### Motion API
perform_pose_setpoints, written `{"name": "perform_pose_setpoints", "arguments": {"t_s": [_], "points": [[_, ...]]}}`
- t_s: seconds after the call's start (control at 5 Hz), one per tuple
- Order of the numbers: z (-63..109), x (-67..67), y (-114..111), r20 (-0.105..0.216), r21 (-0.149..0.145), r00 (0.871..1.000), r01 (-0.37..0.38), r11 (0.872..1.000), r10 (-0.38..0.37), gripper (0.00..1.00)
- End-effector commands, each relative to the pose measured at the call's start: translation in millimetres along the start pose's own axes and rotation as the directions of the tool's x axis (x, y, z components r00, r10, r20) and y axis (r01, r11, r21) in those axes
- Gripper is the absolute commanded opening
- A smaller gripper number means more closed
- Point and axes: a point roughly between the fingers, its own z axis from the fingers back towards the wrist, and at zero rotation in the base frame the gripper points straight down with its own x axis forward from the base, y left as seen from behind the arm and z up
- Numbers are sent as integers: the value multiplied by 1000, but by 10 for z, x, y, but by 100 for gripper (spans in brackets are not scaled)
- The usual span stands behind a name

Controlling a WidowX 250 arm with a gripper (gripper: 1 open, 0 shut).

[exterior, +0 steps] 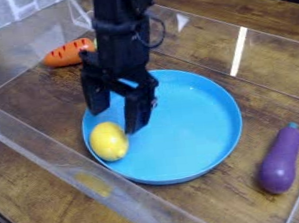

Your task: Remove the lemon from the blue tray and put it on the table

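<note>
The lemon (108,141) lies inside the blue tray (196,139), at the left part of its floor, close to the raised rim. The tray stands near the middle of the frame on the dark wooden counter (40,185).

The black gripper (118,118) hangs from the arm, which enters from the top of the frame, and it points down. Its two fingers are spread wide apart and they hold nothing. One finger (96,100) is on the left, over the tray rim; the other finger is lower and more to the right, over the blue floor of the tray. The lemon sits just below and slightly left of the gap between the fingertips, near them. From this view I cannot tell if any finger already touches the lemon; a thin part of the fruit seems to be hidden behind the lower fingertip.

An orange carrot (63,55) with a green top lies on the counter in the upper left of the frame, partly behind the arm. A purple eggplant (279,160) lies on the counter at the lower right, just beside the tray rim but outside it.
</note>
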Motion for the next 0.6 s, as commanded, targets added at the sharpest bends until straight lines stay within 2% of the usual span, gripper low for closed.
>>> {"name": "perform_pose_setpoints", "arguments": {"t_s": [0.0, 0.2, 0.4], "points": [[-38, 5, 93, 45, 15, 999, 18, 1000, -18, 100], [-135, -1, 137, 47, 20, 998, 46, 999, -47, 100], [-127, 3, 166, 52, 32, 996, 67, 997, -69, 0]]}}
